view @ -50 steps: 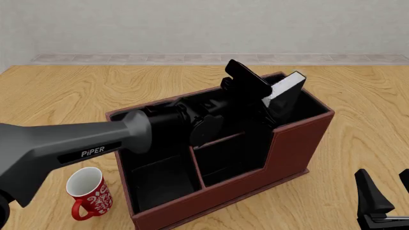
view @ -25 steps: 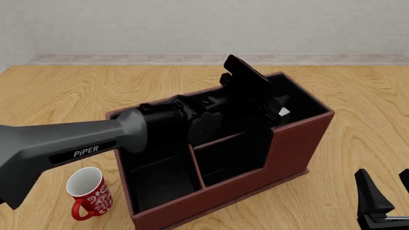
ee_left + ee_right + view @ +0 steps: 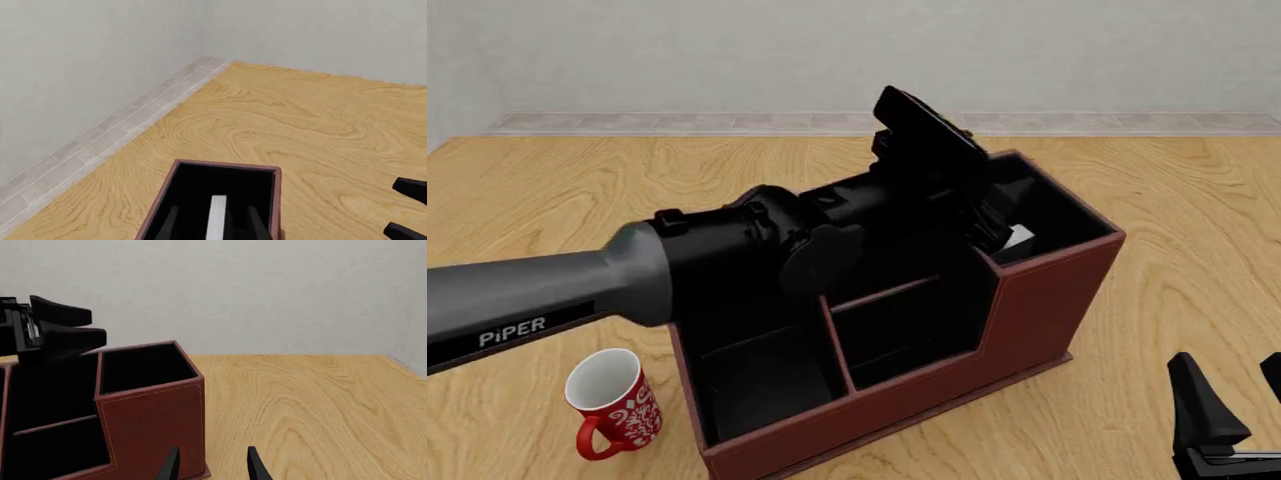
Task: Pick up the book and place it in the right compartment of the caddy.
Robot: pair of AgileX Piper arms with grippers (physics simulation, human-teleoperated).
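The dark red-brown caddy (image 3: 1044,312) stands mid-table. The black book (image 3: 1018,238) stands inside its right compartment (image 3: 1065,216), only a bit of white page edge showing. In the left wrist view those page edges (image 3: 217,219) appear as a pale strip deep in the right compartment (image 3: 197,186). My left gripper (image 3: 977,188) hovers just above that compartment, open and holding nothing; its spread fingers (image 3: 79,337) show in the right wrist view. My right gripper (image 3: 1237,398) rests open near the table's front right, beside the caddy (image 3: 155,426).
A red mug (image 3: 614,405) with white pattern stands at the caddy's front left. The left arm (image 3: 547,300) stretches across the caddy's middle and left sections. Bare wooden table lies to the right of the caddy and behind it.
The book dropped from tilted in the fingers to deep inside the right compartment. My left gripper has let go and risen up and back. The right arm stayed still.
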